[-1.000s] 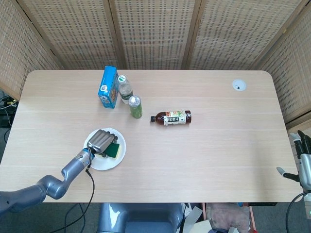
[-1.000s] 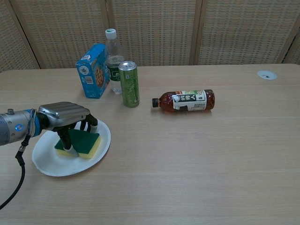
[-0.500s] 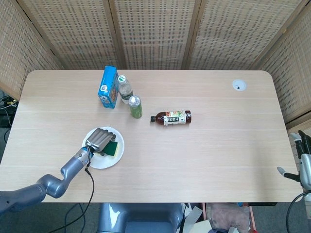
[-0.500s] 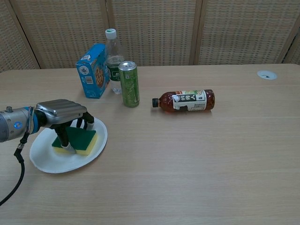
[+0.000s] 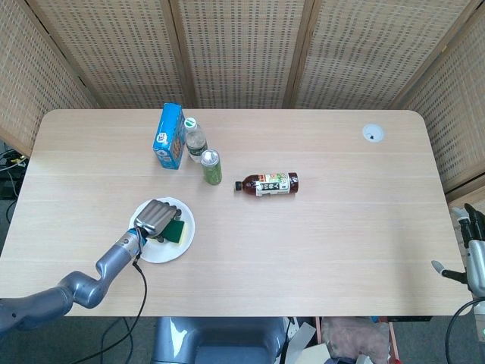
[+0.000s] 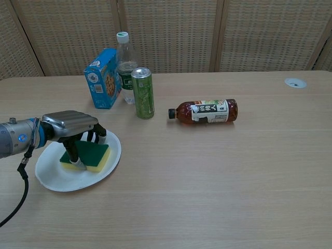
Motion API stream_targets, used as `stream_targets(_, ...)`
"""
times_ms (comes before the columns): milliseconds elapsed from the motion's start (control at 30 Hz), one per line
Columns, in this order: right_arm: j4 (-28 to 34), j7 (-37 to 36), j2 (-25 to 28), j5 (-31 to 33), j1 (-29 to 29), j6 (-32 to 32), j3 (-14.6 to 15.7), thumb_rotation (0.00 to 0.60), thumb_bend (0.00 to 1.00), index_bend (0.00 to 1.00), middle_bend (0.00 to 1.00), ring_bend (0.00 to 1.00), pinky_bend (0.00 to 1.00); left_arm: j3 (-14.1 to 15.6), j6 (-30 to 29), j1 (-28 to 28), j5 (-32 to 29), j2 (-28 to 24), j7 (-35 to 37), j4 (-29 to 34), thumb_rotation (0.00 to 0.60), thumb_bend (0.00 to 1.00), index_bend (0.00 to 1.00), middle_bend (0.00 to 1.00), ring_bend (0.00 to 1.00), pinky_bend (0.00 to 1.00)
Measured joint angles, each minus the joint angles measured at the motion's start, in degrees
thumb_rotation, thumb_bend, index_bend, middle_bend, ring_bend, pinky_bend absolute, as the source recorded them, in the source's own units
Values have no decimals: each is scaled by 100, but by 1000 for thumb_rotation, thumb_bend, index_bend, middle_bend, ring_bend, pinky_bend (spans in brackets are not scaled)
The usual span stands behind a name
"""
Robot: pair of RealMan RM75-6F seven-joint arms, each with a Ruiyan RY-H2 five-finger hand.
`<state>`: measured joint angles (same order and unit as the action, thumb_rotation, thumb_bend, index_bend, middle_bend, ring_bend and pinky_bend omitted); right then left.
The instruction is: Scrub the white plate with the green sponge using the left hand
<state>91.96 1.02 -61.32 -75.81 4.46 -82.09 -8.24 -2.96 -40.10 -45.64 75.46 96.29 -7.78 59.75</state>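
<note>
- Two hands are mine: my left hand point(image 6: 71, 126) is down over the white plate point(image 6: 56, 178), fingers point(image 6: 69, 150) clamped on the green sponge point(image 6: 92, 153), which lies flat on the plate with its yellow underside showing at the edge.
- The plate sits near the front-left part of the wooden table point(image 6: 207, 176).
- My right hand point(image 5: 474, 246) hangs past the table's right edge in the head view; I cannot tell whether its fingers are spread or curled.
- Behind the plate stand a blue carton point(image 6: 104, 78), a clear water bottle point(image 6: 124, 67) just beside it, and a green can point(image 6: 142, 93) in front of the bottle.
- A brown tea bottle point(image 6: 205, 111) lies on its side near the table's middle, cap pointing towards the can.
- A round white grommet point(image 6: 295, 82) sits at the far right corner.
</note>
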Motion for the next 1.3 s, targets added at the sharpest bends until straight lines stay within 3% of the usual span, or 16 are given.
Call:
stream_targets(400, -21, -62, 23, -2, -7, 2, -3, 600, 0, 62, 0, 0, 0, -23, -148, -33, 44, -184, -171, 584, 600, 134, 559, 429, 399, 471)
stream_targets(700, -1, -19, 13, -14, -4, -7, 3, 600, 0, 63, 0, 0, 0, -262, -375, 27, -116, -793, 24, 898, 600, 135, 559, 429, 399, 471)
stream_targets(1000, 29, 35, -2, -40, -8, -29, 16, 600, 0, 62, 0, 0, 0, -323, -186, 148, -561, -883, 170, 160, 600, 135, 559, 429, 399, 471)
stream_targets(1300, 55, 212, -69, 9, 18, -15, 13, 600, 0, 62, 0, 0, 0, -344, 443, 222, -961, -429, 553, -1473, 600, 136, 559, 429, 399, 421)
